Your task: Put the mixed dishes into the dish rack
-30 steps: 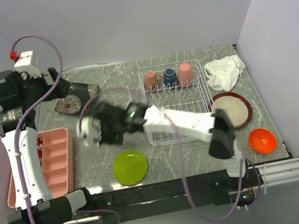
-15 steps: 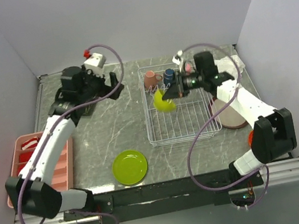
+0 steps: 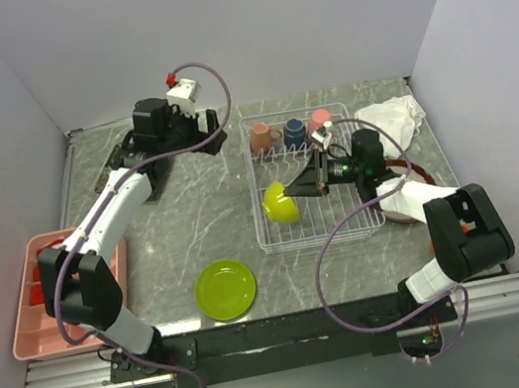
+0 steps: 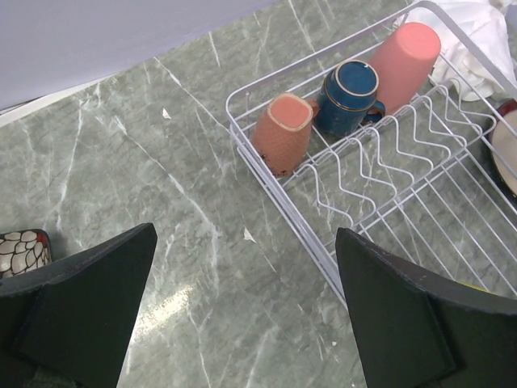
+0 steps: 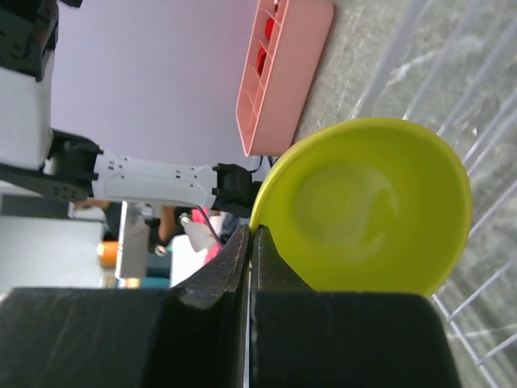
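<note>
Right wrist view: why is the right gripper (image 5: 249,236) holding the lime green bowl (image 5: 363,210) by its rim?

— Its fingers are pressed together on the bowl's edge, so the bowl hangs on its side. I judge that suits the dish rack (image 3: 332,206), since a bowl on edge can lean among the prongs instead of lying flat on them.

Where is the bowl, seen from above?

— Over the rack's left half, about midway along that side. It is well short of the salmon cup (image 3: 261,137), dark navy cup (image 3: 294,131) and pink cup (image 3: 320,123) lined up at the far end. Whether it touches the wires I cannot tell.

And the left gripper (image 4: 246,234)?

— Spread wide with nothing between its fingers, out over the table by the rack's far-left corner. The black floral square plate (image 4: 18,249) sits at the edge of its view, but the gripper has moved away from that plate.

What has changed in the last half second?

— The bowl has come away from the cups' row toward the arms' side of the rack. The left arm has moved farther toward the rack. The lime green plate (image 3: 226,289) lies where it was, in front of the rack.
</note>
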Tool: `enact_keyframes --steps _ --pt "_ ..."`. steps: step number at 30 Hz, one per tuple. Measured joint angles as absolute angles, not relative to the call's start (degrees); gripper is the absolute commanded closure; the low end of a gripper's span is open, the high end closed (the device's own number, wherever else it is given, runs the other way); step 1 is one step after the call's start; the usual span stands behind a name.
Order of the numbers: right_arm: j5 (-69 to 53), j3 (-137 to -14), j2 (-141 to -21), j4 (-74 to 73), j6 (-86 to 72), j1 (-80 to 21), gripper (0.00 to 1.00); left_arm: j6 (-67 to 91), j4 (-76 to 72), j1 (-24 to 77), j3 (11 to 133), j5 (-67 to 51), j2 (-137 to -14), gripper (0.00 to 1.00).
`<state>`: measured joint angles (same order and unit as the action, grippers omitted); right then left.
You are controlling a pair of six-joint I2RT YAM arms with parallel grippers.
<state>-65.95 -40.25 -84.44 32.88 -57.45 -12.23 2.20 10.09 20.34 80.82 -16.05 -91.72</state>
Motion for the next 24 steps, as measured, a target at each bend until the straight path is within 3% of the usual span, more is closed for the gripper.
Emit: enact_keyframes --steps 10,18,24 --pt "-59.1 -35.5 -84.9 36.9 -61.9 -10.5 1.0 3.8 6.6 20.3 80.8 -15.0 -91.8 0.01" --pt "-59.0 -35.7 -95.2 43.6 -66.4 -10.2 1.0 3.4 6.7 20.3 80.6 -14.0 -91.5 0.01" --pt "-59.6 -37.3 -96.5 44.5 -66.5 -9.3 1.0 2.5 6.7 20.3 80.6 -13.5 -91.5 0.01"
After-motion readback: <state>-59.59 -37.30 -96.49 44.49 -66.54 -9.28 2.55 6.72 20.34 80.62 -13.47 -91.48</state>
